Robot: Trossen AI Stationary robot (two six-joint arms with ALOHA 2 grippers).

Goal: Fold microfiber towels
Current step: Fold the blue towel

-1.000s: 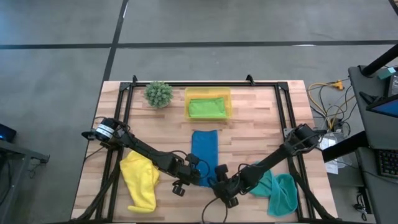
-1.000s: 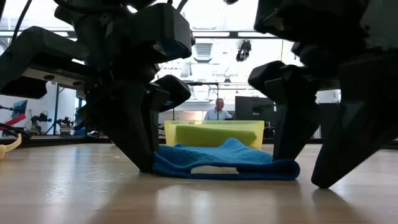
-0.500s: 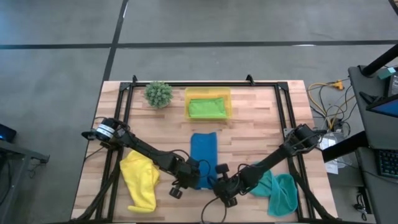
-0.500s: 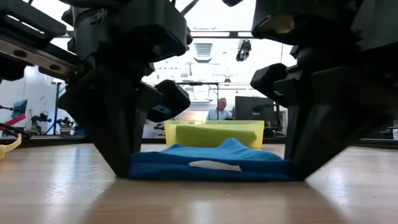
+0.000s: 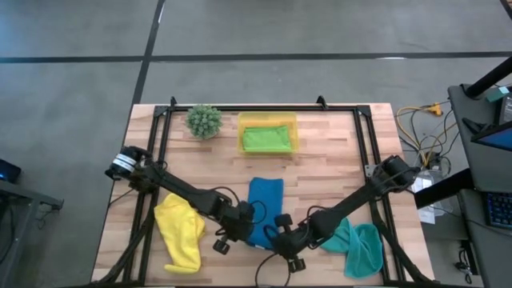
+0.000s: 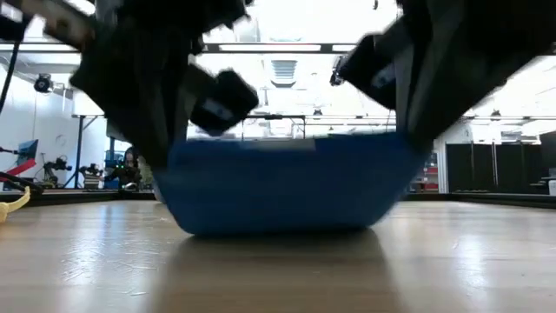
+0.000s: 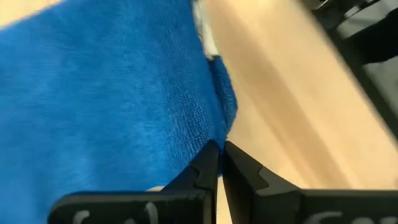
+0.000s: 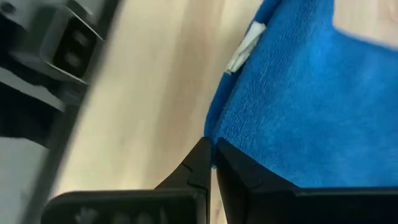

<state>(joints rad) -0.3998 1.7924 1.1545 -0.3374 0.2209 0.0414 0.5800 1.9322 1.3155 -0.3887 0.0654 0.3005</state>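
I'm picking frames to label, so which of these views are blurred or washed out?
Low view: the blue towel and both arms are motion-smeared, and bright ceiling lights wash out the background. Both wrist views: the table is streaked with blur, but the towel's weave by each pincer stays crisp. High view: evenly lit and sharp.

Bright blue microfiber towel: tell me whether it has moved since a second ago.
Yes. The bright blue microfiber towel has risen: its near edge, pinched at both corners, now hangs lifted and hides the yellow rectangular tray it previously lay flat before.
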